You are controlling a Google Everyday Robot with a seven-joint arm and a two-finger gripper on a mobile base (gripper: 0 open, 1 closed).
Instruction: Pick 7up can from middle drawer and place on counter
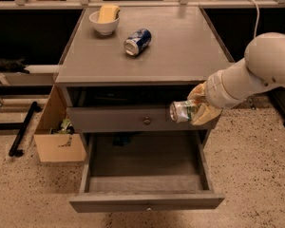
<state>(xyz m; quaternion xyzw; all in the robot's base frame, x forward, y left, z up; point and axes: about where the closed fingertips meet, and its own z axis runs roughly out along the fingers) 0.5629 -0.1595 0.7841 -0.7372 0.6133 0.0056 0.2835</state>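
My gripper (195,109) is shut on the 7up can (182,111), a small silvery can with a green and white label. It holds the can on its side in the air, in front of the knobbed drawer front and above the right part of the open middle drawer (147,180). The drawer is pulled out and its grey inside is bare but for a small dark-blue thing at the back left. The counter (180,46) is the flat grey cabinet top above and behind the can. My white arm (256,70) comes in from the right.
A blue can (137,42) lies on its side on the counter. A white bowl (104,23) with a yellow sponge stands at the counter's back left. A cardboard box (57,137) sits on the floor left of the cabinet.
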